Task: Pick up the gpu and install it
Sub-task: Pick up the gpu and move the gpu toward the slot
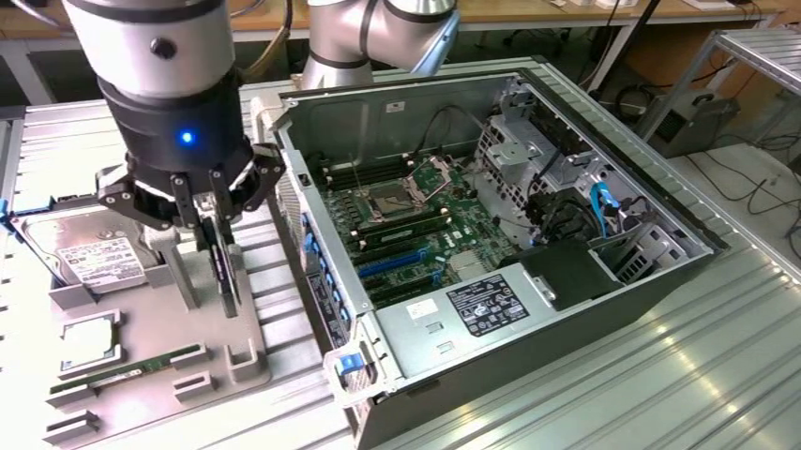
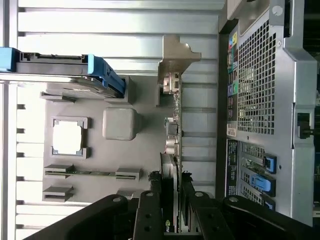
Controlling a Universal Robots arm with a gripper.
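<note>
GPU, a thin dark flat card with silver bracket, stands on edge, pinched by black gripper at grey plastic parts tray, on the exterior view's left of open metal computer case, probably upright so its faces are grippable.

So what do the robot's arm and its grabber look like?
The arm is a fat, round silver-grey tube with a black band near its end, where a small blue light glows. The gripper is black, built from jointed metal links, and its fingers carry small round bolts.
</note>
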